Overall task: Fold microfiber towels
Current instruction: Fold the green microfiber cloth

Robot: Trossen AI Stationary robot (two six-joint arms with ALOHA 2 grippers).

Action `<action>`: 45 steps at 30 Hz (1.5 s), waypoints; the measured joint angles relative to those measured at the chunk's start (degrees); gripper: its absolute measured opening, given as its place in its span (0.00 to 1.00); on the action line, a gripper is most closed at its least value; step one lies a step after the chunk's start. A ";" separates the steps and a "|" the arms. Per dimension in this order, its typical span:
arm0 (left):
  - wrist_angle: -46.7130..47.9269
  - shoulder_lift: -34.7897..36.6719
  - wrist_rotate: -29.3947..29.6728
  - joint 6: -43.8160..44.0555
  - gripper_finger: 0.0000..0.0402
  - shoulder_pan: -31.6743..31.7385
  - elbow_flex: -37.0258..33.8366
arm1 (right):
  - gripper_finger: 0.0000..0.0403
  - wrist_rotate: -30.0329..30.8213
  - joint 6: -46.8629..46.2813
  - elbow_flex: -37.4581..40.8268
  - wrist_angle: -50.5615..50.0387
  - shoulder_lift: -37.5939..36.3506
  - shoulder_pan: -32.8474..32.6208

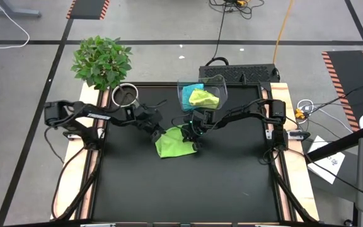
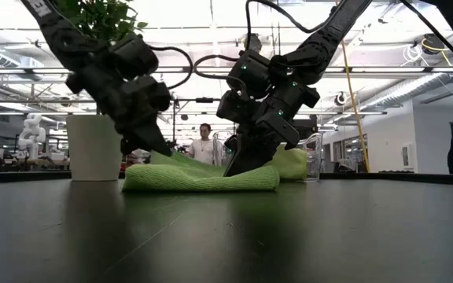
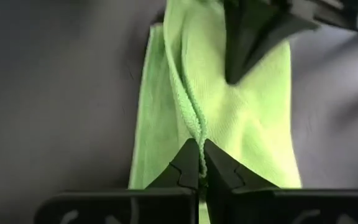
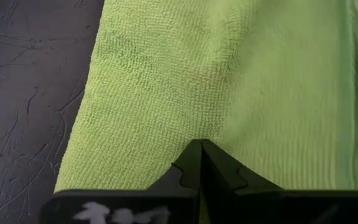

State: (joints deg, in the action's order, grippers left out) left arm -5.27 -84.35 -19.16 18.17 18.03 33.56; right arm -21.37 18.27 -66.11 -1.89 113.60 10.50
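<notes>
One lime-green microfiber towel (image 1: 174, 145) lies folded in several layers on the black table, near the middle toward the far side; it also shows in the low view (image 2: 203, 178). My left gripper (image 1: 161, 130) is shut at its left far edge. My right gripper (image 1: 193, 140) is shut at its right side. A second lime-green towel (image 1: 203, 98) and a turquoise-blue towel (image 1: 192, 87) lie bunched in the clear plastic bin (image 1: 222, 85) at the table's far edge. My left gripper pinches the towel's stitched hem (image 3: 196, 127) between its two fingertips (image 3: 185, 163). It comes slanting down from the table's left (image 2: 157, 146). The towel lies on the table and rises slightly at the hem. My right gripper is shut on the towel's top layer (image 4: 199, 132), where the cloth puckers toward the fingertips (image 4: 188, 163). It comes slanting down from the table's right and far side (image 2: 238, 167). The towel rests on the table under it.
A potted plant (image 1: 103, 60) in a white pot (image 2: 94, 146) stands at the table's far left. A person (image 2: 204, 144) stands in the room beyond. The table's near half (image 1: 181, 189) is bare black mat.
</notes>
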 joint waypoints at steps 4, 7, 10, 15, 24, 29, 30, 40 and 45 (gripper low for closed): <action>4.68 3.32 -0.26 1.37 0.01 -1.85 -0.07 | 0.00 0.00 -0.01 0.02 0.19 0.00 -0.06; 7.43 3.81 0.06 1.57 0.01 -3.28 -0.10 | 0.00 0.00 0.33 0.02 0.29 0.00 -0.11; 8.76 3.84 0.66 2.66 0.01 -4.24 -0.11 | 0.00 0.09 0.30 0.02 0.37 0.00 -0.47; 9.46 3.84 0.92 4.06 0.01 -5.58 -0.11 | 0.00 0.21 0.83 0.07 -0.05 -0.43 -2.58; 7.75 3.84 -0.32 6.64 0.01 -9.88 -0.11 | 0.00 4.38 3.88 0.11 0.06 -2.12 -6.36; 6.61 3.84 0.99 7.07 0.01 -10.71 -0.11 | 0.00 7.94 4.97 0.11 0.52 -4.49 -9.48; 6.51 3.84 1.01 7.08 0.01 -10.70 -0.11 | 0.00 7.81 5.05 0.11 0.72 -4.61 -10.33; 2.64 4.26 0.33 10.10 0.01 -13.96 -0.11 | 0.00 7.83 6.19 0.07 7.56 -3.74 -14.04; -0.94 5.36 0.18 12.94 0.01 -17.26 -0.13 | 0.00 6.78 5.10 0.04 5.95 -2.99 -12.57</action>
State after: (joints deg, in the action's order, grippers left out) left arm -6.21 -78.99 -18.98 31.11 0.77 33.43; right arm -14.58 23.37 -66.06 4.06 110.62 -2.07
